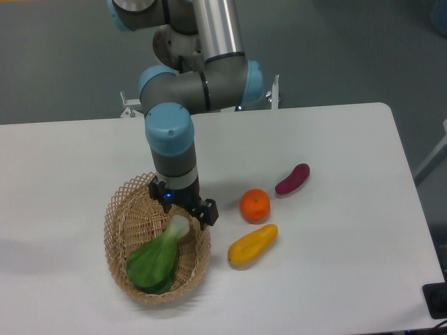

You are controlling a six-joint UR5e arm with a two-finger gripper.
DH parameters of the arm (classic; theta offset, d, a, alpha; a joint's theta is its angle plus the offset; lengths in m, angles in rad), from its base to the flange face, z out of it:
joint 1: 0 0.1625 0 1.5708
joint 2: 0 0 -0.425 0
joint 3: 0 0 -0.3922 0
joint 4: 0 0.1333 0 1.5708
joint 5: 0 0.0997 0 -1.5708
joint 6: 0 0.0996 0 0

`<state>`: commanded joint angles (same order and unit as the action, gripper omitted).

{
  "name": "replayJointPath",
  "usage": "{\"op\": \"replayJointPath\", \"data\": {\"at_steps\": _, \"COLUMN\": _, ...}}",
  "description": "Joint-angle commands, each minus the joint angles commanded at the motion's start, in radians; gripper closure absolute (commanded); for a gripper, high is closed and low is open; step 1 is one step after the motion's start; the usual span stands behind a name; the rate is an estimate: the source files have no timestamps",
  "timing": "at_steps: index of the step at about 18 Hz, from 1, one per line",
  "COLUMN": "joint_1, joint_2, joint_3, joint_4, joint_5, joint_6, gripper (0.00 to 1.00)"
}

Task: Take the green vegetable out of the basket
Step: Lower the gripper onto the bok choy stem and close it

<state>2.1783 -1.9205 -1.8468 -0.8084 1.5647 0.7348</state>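
Note:
The green vegetable (157, 258), a bok choy with a pale stalk and dark green leaves, lies inside the tan wicker basket (120, 230) at the left front of the table. My gripper (180, 208) hangs over the basket's upper right part, just above the white stalk end. Its two dark fingers stand apart, open, with nothing between them.
An orange (255, 206) sits right of the basket. A yellow elongated vegetable (253, 243) lies in front of it. A small purple piece (292, 179) rests farther right. The arm's base stands at the table's back edge.

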Motion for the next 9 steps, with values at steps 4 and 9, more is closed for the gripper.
{"op": "replayJointPath", "data": {"at_steps": 4, "joint_1": -0.002, "joint_2": -0.017, "joint_3": -0.009, "joint_4": 0.003, "joint_5": -0.002, "joint_6": -0.005, "gripper": 0.00}}
{"op": "replayJointPath", "data": {"at_steps": 9, "joint_1": -0.017, "joint_2": -0.049, "joint_3": 0.008, "joint_4": 0.003, "joint_5": -0.002, "joint_6": -0.011, "gripper": 0.00}}
